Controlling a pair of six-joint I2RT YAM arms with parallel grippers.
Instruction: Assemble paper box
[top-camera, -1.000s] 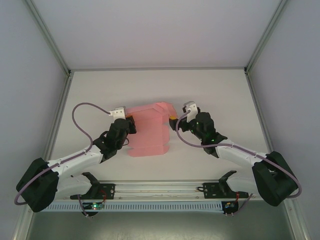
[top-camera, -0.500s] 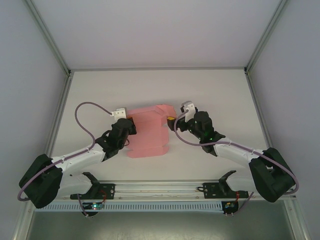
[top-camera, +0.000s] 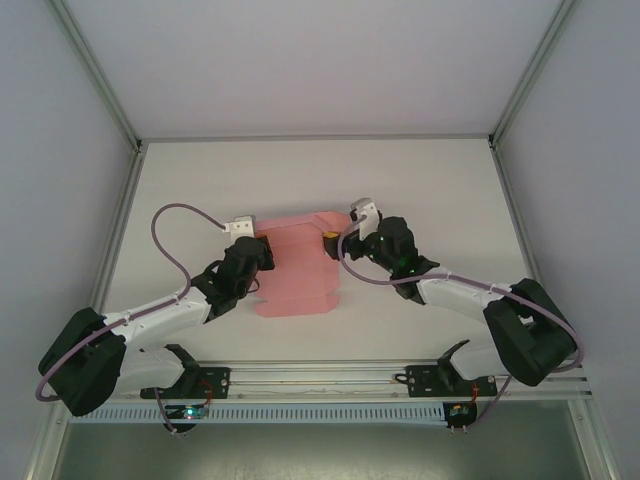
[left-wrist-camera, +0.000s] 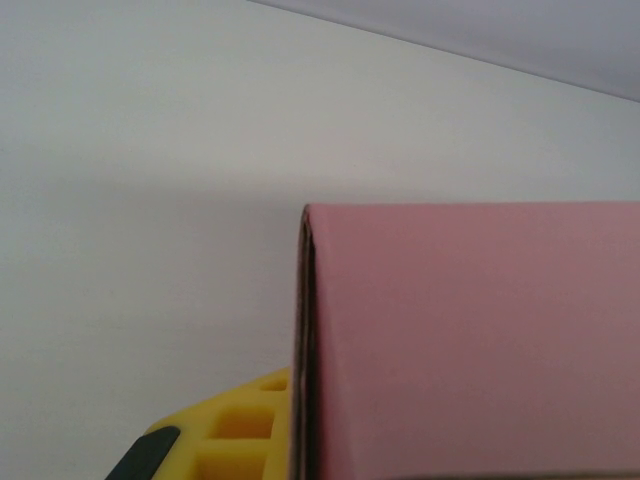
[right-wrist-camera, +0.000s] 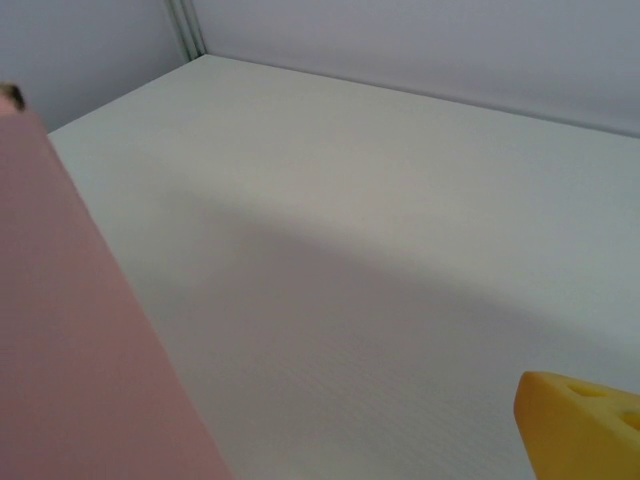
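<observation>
Pinched together on the left edge of the paper box, the fingers of the left gripper hold the salmon card where it lies mid-table, between the two arms. The left wrist view shows a yellow finger tight against a folded, doubled edge. What has moved is the right gripper: jaws spread wide and holding nothing, it has slid in from the right over the last second and now sits just beside the flap at the card's far right corner. To me it looks lined up to push that flap, so folding has barely begun.
</observation>
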